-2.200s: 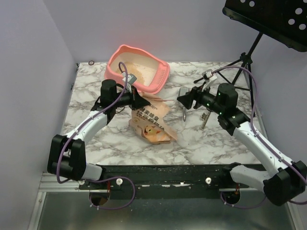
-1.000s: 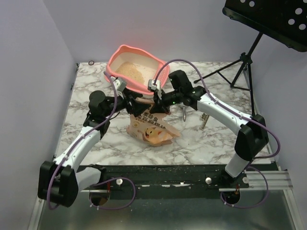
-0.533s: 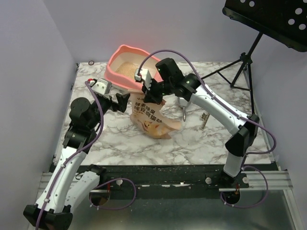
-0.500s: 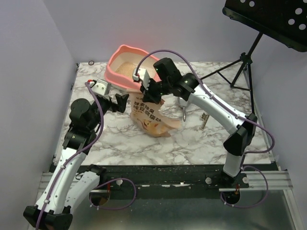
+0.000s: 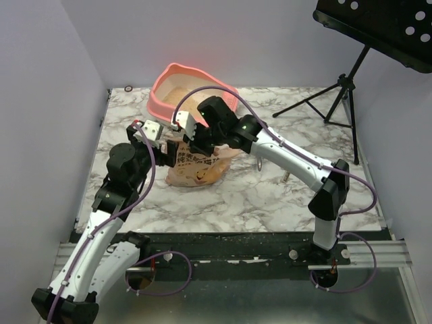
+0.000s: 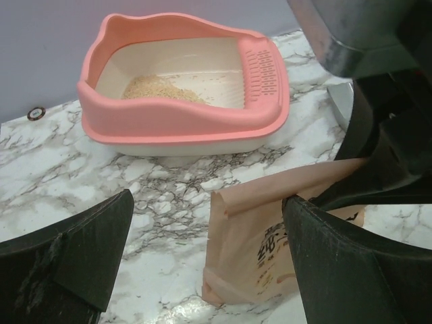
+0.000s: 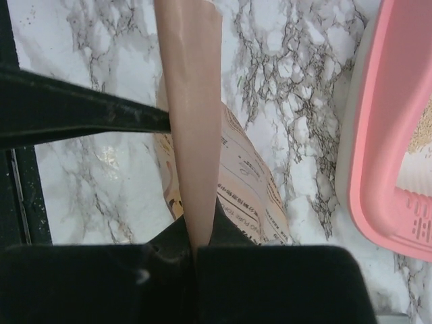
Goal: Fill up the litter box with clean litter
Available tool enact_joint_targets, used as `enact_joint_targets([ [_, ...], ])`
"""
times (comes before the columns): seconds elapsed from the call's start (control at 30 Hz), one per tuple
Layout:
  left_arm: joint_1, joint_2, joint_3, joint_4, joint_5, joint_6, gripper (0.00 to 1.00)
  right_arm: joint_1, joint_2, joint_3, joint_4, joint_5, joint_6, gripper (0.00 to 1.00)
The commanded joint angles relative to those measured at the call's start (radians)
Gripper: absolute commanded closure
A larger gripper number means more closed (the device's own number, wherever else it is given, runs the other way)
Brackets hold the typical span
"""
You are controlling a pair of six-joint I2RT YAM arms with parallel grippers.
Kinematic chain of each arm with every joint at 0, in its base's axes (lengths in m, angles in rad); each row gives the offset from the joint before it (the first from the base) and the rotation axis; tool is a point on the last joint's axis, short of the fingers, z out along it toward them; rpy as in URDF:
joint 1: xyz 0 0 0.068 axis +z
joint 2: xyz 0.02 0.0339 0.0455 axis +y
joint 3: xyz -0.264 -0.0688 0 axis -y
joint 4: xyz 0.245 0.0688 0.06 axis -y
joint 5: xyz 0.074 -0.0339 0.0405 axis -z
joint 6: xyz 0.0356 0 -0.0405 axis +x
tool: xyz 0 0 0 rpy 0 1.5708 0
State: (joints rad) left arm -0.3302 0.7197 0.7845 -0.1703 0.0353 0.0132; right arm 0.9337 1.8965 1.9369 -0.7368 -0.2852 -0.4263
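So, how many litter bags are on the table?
1. The tan paper bag sits near the litter box, its top edge pinched by the right gripper. No other bag shows.

1. My litter box (image 5: pixel 177 66) sits at upper centre of the overhead view, at the back of the table (image 5: pixel 270 196), with clean litter (image 6: pixel 158 88) inside.
2. The bag (image 5: pixel 196 172) lies just below it, mid-frame.
3. My right gripper (image 5: pixel 191 137) is on the bag's top edge, and my left gripper (image 5: pixel 162 145) is just left of it.
4. A stand (image 5: pixel 337 91) occupies the upper right.
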Motion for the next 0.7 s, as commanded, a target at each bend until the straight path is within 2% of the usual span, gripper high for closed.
enact_joint_targets([
  [0.0, -0.036, -0.022, -0.007, 0.009, -0.026, 0.059, 0.01, 0.007, -0.077, -0.049, 0.122, -0.023, 0.046, 0.94],
  [0.13, -0.058, -0.035, 0.027, -0.047, 0.008, 0.094, 0.01, 0.007, -0.123, -0.085, 0.149, 0.024, 0.067, 0.53],
  [0.23, -0.072, -0.046, 0.079, -0.109, 0.008, 0.123, 0.01, 0.005, -0.218, -0.170, 0.204, 0.111, 0.106, 0.38],
  [0.37, -0.110, -0.031, 0.150, -0.178, 0.011, 0.198, 0.01, 0.001, -0.393, -0.320, 0.252, 0.199, 0.161, 0.30],
  [0.43, -0.131, 0.006, 0.206, -0.246, 0.058, 0.255, 0.01, 0.002, -0.486, -0.390, 0.251, 0.199, 0.188, 0.27],
  [0.53, -0.197, 0.091, 0.313, -0.374, 0.097, 0.359, 0.01, 0.001, -0.635, -0.507, 0.231, 0.187, 0.233, 0.26],
  [0.67, -0.260, 0.225, 0.433, -0.512, 0.101, 0.499, 0.01, 0.001, -0.756, -0.620, 0.223, 0.199, 0.316, 0.25],
])
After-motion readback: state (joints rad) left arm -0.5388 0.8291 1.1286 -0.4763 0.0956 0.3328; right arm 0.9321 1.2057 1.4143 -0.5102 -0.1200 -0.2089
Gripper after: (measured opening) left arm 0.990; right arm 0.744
